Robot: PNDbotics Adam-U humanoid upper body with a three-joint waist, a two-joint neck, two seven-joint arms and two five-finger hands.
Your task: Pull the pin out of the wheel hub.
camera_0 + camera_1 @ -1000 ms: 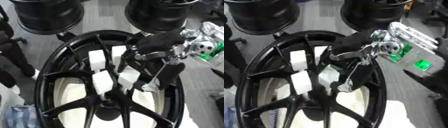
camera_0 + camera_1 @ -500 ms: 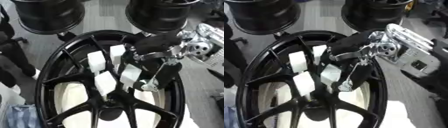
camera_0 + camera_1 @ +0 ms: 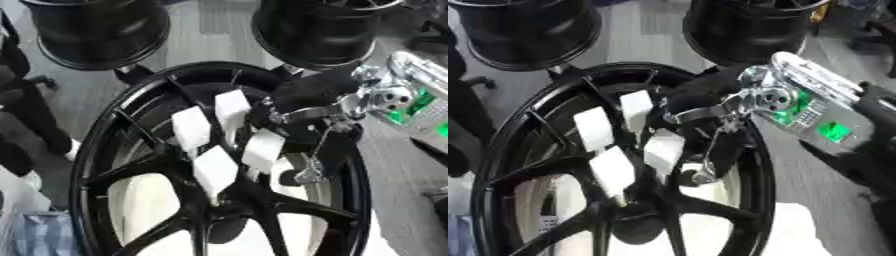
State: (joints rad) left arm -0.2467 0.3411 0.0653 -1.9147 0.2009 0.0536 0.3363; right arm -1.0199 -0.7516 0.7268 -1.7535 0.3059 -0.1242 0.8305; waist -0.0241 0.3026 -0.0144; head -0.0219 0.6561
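Note:
A big black wheel hub (image 3: pixel 87 165) lies flat and fills the middle of both views, its spokes meeting at a dark centre (image 3: pixel 223 227). Several white cube-shaped blocks (image 3: pixel 191 131) are stuck on the spokes. My right hand (image 3: pixel 317 90) comes in from the right over the far right of the rim. Its fingers (image 3: pixel 331 145) point down at a slant into the gap between two spokes, and it is open. A small silvery piece (image 3: pixel 308 176) shows at their tips; I cannot tell whether it is the pin. My left hand shows in neither view.
Two more black wheels (image 3: pixel 96 30) (image 3: pixel 319 27) stand beyond the hub at the back. My silver forearm with green lights (image 3: pixel 815 115) crosses the right side. Dark shapes (image 3: pixel 17 125) line the left edge. Grey floor lies around the hub.
The whole picture has hardly shifted. My right hand stays over the same part of the rim, fingers still reaching down between the spokes.

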